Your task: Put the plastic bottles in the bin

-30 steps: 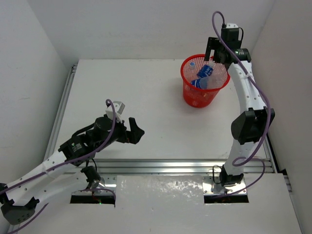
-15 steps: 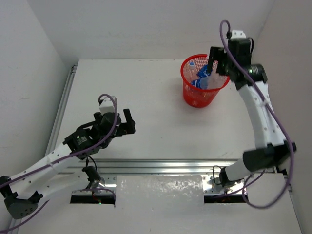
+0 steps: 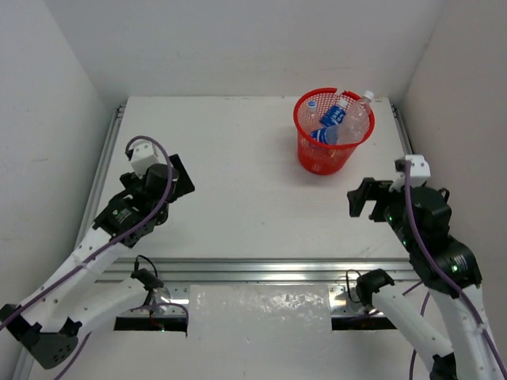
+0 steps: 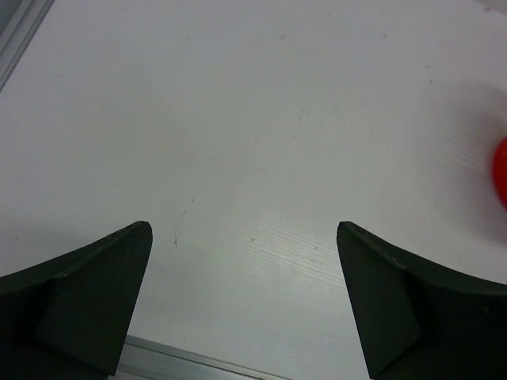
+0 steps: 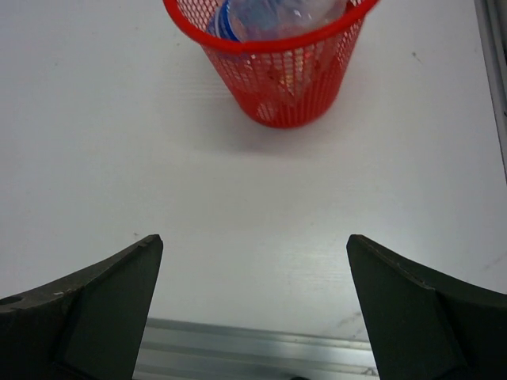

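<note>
Left gripper [image 4: 242, 229] and right gripper [image 5: 253, 237] both gape wide, holding nothing, above the table [image 3: 238, 158]; bottles [image 3: 337, 115] lie in the bin [image 3: 323, 154], far right

Bin [image 3: 323, 154]: red, open mesh pattern on the wall, solid red rim. Plastic bottles [image 3: 336, 112]: clear, blue labels, one white cap visible. Table [image 3: 238, 174]: plain white. Left arm [image 3: 87, 257] and right arm [image 3: 467, 317]: white links, black joints, purple cables [image 3: 143, 139].
</note>
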Controlling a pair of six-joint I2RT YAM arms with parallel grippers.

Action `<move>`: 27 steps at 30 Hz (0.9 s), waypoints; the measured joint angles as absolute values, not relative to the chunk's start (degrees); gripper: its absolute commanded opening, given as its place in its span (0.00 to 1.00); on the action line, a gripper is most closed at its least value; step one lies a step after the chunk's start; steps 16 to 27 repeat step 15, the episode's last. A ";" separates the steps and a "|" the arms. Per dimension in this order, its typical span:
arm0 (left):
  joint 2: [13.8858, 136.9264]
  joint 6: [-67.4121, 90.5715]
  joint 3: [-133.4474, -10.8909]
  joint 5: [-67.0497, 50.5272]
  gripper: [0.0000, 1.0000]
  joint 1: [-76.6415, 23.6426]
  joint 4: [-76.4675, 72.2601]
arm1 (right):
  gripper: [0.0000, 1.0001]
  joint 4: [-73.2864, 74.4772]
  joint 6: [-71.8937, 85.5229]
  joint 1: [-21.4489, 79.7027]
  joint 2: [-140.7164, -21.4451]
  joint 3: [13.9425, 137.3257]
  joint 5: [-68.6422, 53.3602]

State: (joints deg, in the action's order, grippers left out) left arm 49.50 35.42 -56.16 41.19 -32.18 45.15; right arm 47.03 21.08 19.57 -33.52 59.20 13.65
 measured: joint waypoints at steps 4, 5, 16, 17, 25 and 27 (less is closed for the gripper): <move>42.89 33.12 -54.52 40.16 1.00 -32.18 42.98 | 0.99 50.24 21.71 19.57 -23.46 53.41 13.58; 41.32 32.77 -53.30 39.72 1.00 -32.18 42.22 | 0.99 50.94 21.76 19.57 -21.37 52.29 13.28; 34.81 31.75 -48.64 37.17 1.00 -32.18 41.10 | 0.99 52.29 22.76 19.57 -17.30 47.72 9.96; 34.81 31.75 -48.64 37.17 1.00 -32.18 41.10 | 0.99 52.29 22.76 19.57 -17.30 47.72 9.96; 34.81 31.75 -48.64 37.17 1.00 -32.18 41.10 | 0.99 52.29 22.76 19.57 -17.30 47.72 9.96; 34.81 31.75 -48.64 37.17 1.00 -32.18 41.10 | 0.99 52.29 22.76 19.57 -17.30 47.72 9.96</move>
